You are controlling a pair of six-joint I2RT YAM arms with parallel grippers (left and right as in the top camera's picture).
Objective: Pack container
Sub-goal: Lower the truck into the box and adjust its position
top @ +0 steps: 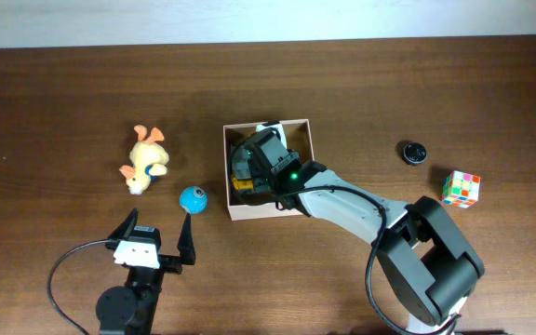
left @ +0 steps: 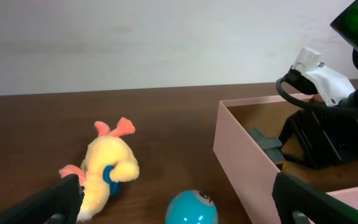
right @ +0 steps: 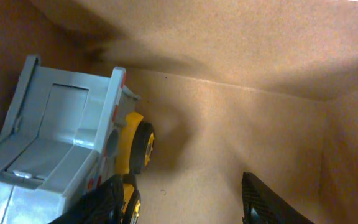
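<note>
Container (top: 240,214) surrounds the right gripper (right: 180,182), jaws parted and empty, toy truck (right: 61,155) just beside them; the wide-open left gripper (top: 160,223) sits nearer the blue ball (top: 193,198).

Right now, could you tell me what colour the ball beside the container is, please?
The ball is bright blue, clearest in the left wrist view.

Container (right: 241,118): matt cardboard is being shown.
Truck (right: 48,155): smooth plastic is being shown.
Duck (left: 107,167): fuzzy cloth is being shown.
</note>
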